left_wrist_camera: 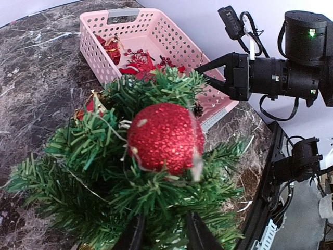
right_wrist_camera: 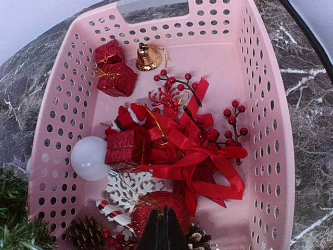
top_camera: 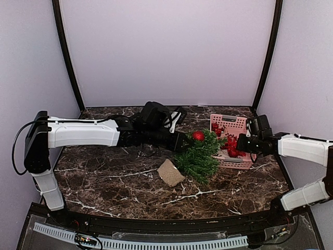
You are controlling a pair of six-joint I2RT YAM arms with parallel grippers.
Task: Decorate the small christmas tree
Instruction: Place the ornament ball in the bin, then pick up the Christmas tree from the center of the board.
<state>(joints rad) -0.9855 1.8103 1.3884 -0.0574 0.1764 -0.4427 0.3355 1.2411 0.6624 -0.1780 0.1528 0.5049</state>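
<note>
The small christmas tree (top_camera: 200, 156), with bushy green needles and a square tan base (top_camera: 170, 173), lies tipped over on the dark marble counter (top_camera: 104, 177). Its base is toward the near side and its top is right by the pink plastic basket (top_camera: 231, 124). From above, a shiny round red ball (top_camera: 198, 136) sits on the top branches. The left fingers (top_camera: 181, 141) are at the tree just beside that ball. The right fingers (top_camera: 242, 143) hang over the near part of the basket. In the left wrist view, the red ball fills the middle and rests in the green needles. The two left fingers stand a little apart with needles between them, and I cannot tell if they pinch anything. In the right wrist view, the basket holds red gift boxes (right_wrist_camera: 115, 67), a little gold bell (right_wrist_camera: 147, 57), a smooth white ball (right_wrist_camera: 89, 158), a big red ribbon bow (right_wrist_camera: 197, 156), a white snowflake (right_wrist_camera: 130, 190) and a brown pine cone (right_wrist_camera: 86, 233). The right fingers are pressed together and hold nothing. Their tips are over a red glitter ball (right_wrist_camera: 161, 205) in the basket. A bit of the tree shows at the bottom left corner, just outside the basket wall.
</note>
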